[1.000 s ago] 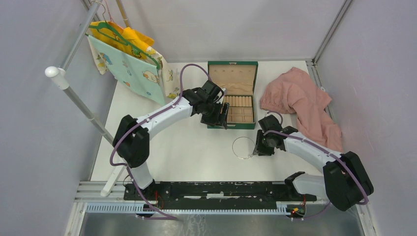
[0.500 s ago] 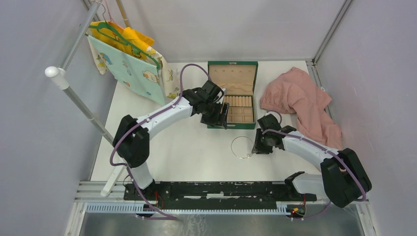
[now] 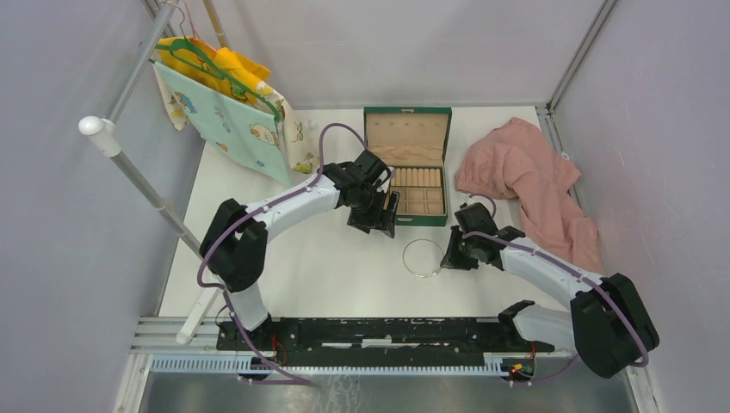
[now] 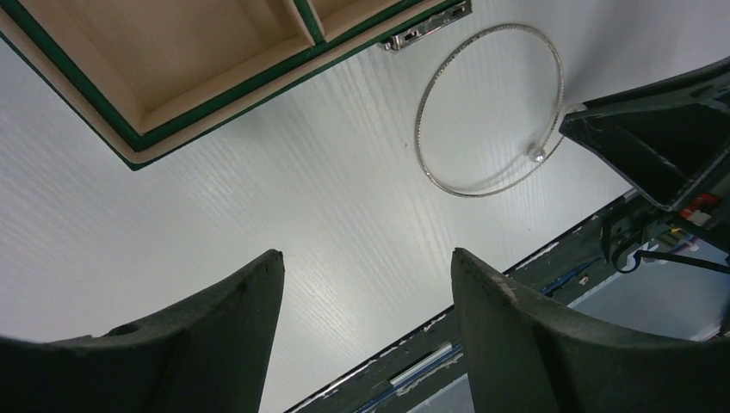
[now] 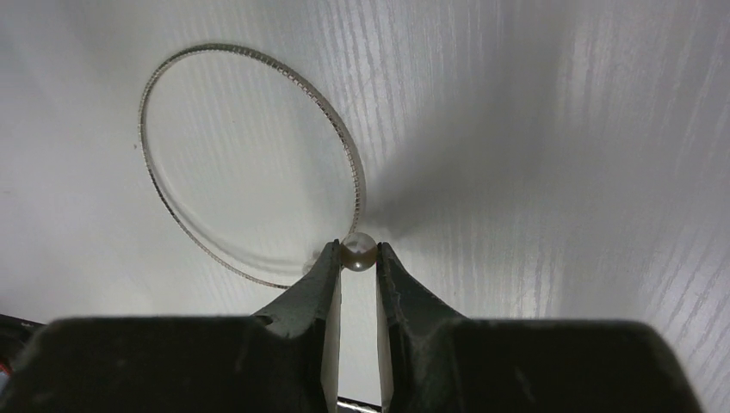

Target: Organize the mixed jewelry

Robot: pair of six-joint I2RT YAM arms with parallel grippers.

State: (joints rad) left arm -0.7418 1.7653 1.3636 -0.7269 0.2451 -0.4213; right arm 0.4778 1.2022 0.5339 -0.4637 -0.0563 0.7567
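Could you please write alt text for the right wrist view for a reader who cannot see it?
The right hand pinches a small pearl-like bead on a thin silver wire hoop between its two dark fingertips. The hoop lies flat on the white ribbed table, extending up and left from the bead.

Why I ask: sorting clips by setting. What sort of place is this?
Probably a lab robot cell: panel walls, two arms bolted to a rail, staged props like the green jewelry box.
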